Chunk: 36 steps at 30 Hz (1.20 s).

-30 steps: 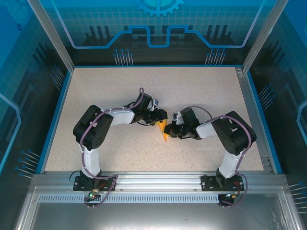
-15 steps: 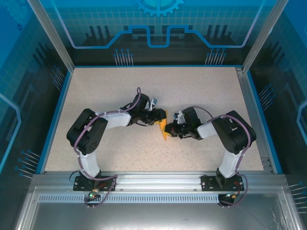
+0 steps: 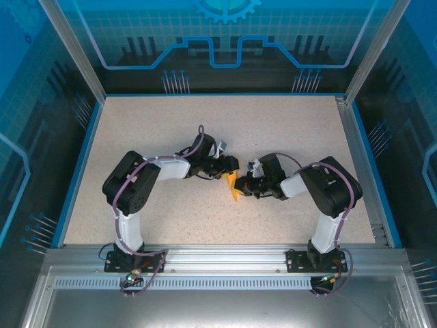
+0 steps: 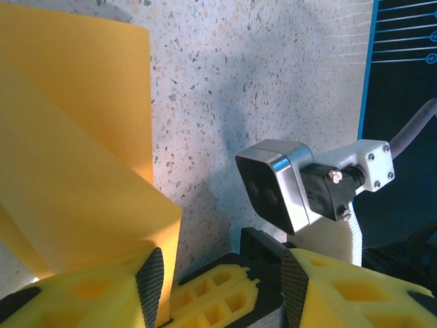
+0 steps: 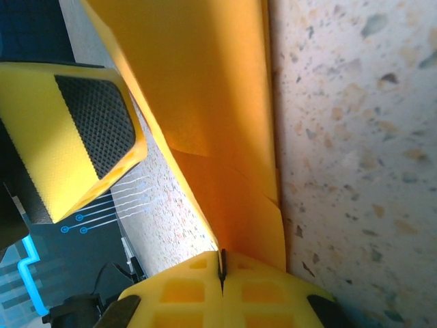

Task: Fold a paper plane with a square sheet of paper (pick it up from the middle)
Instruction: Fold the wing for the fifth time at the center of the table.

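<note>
1. A speckled beige bench (image 3: 136, 137) with a blue rim sits inside a booth. The booth has translucent blue walls (image 3: 225, 41) printed with circuit-style lines, held between aluminium posts. A metal rail (image 3: 218, 254) runs along the near edge and carries both arm bases.
2. Both arms bend inward and meet near the middle of the bench. Pale cables loop along each arm.
3. A folded paper sheet (image 3: 234, 187), orange-yellow, stands on edge between the two arms at the bench's middle. It is creased into layered panels.
4. The right gripper (image 5: 222, 270) comes in from the right, and its yellow fingers are pressed together, pinching the near end of the paper.
5. The left gripper (image 3: 223, 169) sits just to the far left of the paper. In the left wrist view its fingers stand apart with a clear gap between the black pads. The paper's edge rests just beside one pad (image 4: 150, 279); I cannot tell whether it touches.
6. In the left wrist view, the silver camera block (image 4: 276, 186) on the right arm's wrist sits close in front of the left fingers.
7. Compared with half a second ago, the left arm's elbow has swung slightly back to the right. Its gripper has eased a little toward the paper, to the right.
8. The right arm and the paper sit where they were.
</note>
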{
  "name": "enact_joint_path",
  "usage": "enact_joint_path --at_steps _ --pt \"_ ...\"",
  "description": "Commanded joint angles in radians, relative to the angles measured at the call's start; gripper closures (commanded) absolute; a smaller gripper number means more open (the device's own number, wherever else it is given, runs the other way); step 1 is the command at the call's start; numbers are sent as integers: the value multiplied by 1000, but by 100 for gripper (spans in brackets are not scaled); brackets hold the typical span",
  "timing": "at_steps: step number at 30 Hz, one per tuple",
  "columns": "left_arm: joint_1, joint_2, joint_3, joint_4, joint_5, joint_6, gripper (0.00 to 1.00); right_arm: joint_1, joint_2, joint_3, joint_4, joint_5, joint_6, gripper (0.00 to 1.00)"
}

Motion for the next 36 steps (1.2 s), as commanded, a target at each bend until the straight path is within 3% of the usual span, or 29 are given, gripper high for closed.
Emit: enact_joint_path --at_steps 1,12,19,25,30,36 --pt "-5 43 30 12 24 24 48 -18 22 -17 27 -11 13 100" --pt "-6 93 57 0 22 41 48 -13 19 -29 25 9 7 94" --pt "-6 105 63 -29 21 56 48 20 -55 12 -166 68 -95 86" --pt "-5 110 57 -31 24 56 49 33 -80 9 -227 101 -124 86" --pt "-5 115 58 -37 26 58 49 42 -65 16 -276 118 -143 94" --pt "-5 114 60 -41 29 60 49 45 -60 11 -322 147 -146 94"
